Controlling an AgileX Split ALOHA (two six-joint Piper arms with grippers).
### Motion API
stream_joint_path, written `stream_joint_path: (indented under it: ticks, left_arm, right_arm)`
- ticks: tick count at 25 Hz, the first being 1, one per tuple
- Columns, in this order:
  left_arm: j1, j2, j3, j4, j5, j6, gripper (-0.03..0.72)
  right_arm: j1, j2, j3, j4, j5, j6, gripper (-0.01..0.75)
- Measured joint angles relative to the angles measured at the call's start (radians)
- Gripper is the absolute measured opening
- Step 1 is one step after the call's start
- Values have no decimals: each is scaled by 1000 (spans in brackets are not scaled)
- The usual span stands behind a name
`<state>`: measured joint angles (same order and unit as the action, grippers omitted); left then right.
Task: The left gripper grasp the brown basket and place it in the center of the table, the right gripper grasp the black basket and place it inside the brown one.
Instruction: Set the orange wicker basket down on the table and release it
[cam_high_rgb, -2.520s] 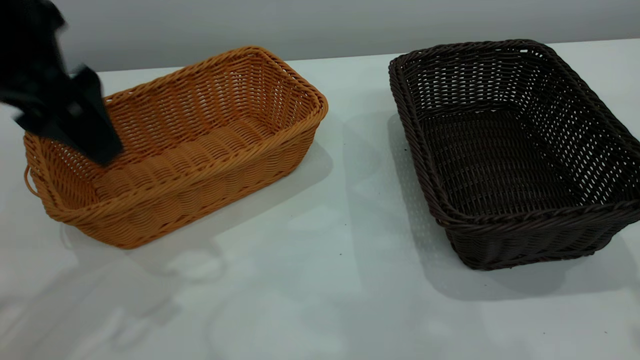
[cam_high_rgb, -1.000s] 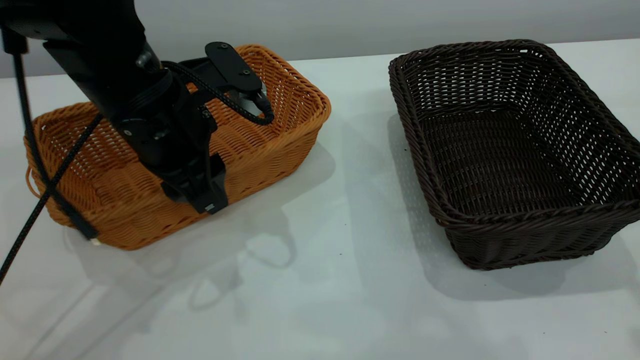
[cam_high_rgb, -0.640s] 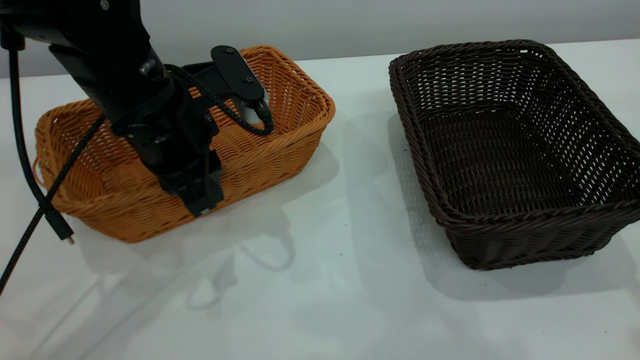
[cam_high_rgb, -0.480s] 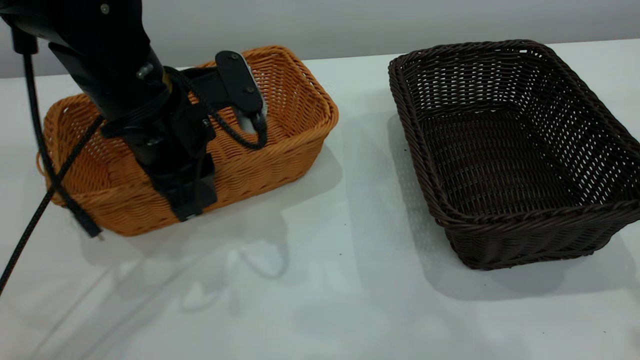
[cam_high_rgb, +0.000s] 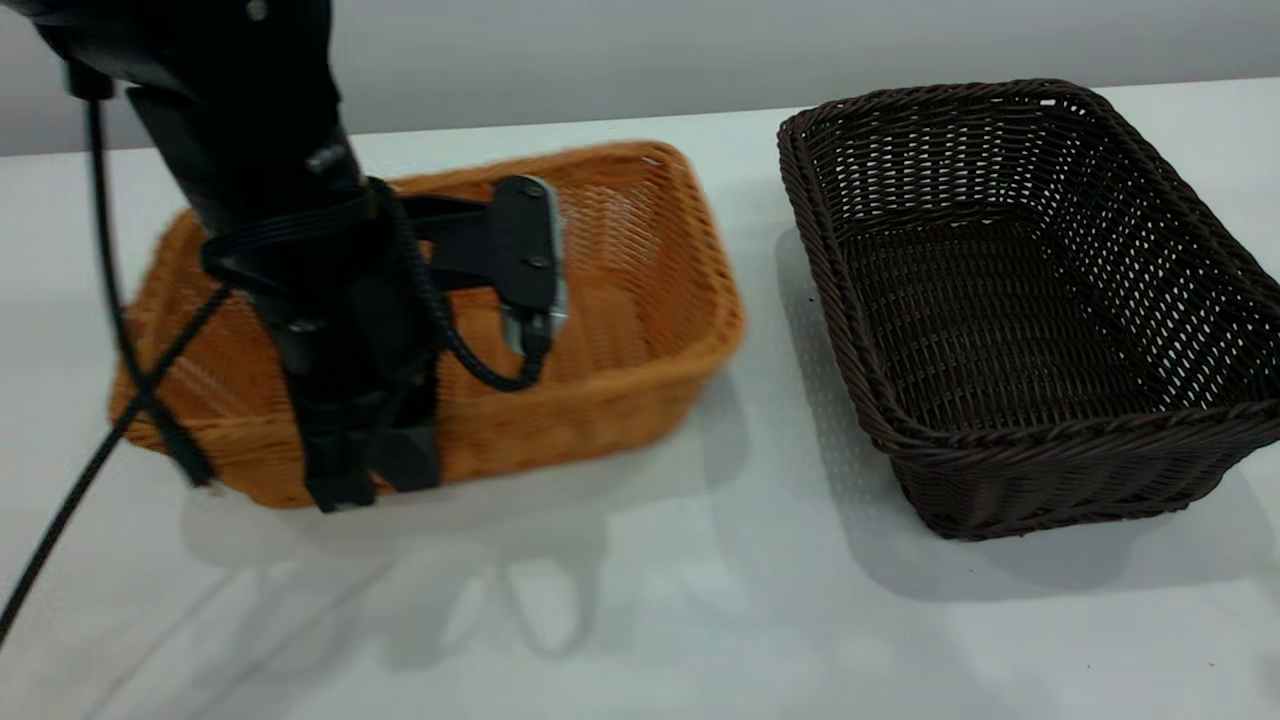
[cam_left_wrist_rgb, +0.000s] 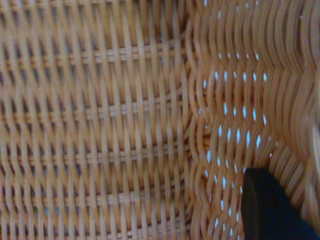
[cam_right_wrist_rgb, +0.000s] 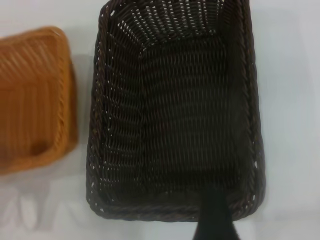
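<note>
Dragging the brown basket (cam_high_rgb: 620, 300) toward the middle of the tabletop (cam_high_rgb: 700, 620), our left hand (cam_high_rgb: 360, 480) is closed over its near wall; since a moment ago the basket has slid and turned closer to the black basket (cam_high_rgb: 1010, 300); little open room remains between their rims; our right hand (cam_right_wrist_rgb: 214, 220) hovers above the black basket, its opening unclear.

Clamped on its near wall by the left claw (cam_high_rgb: 365, 480), the brown basket (cam_high_rgb: 640, 330) has swung and slid rightward, closer to the black basket (cam_high_rgb: 1020, 300).
</note>
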<state>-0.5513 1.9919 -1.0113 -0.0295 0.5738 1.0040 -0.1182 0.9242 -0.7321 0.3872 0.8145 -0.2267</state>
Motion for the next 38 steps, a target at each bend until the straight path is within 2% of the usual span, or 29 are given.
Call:
stream_joint_path:
  ticks: [5, 9, 23, 35, 38]
  left_arm:
    - [-29, -15, -1, -133, 31, 119, 104]
    - [-30, -29, -2, -173, 35, 137, 104]
    - [-43, -25, -3, -174, -30, 135, 104]
    - [-70, -1, -4, -161, -28, 135, 104]
    - [-70, -1, -5, -117, -15, 86, 104]
  right_arm:
    - [0, 0, 0, 0, 0, 0, 440]
    - [0, 0, 0, 0, 0, 0, 440]
    - [0, 0, 0, -1, 0, -2, 440]
    - [0, 0, 0, -1, 8, -4, 440]
    - [0, 0, 0, -1, 8, -5, 440]
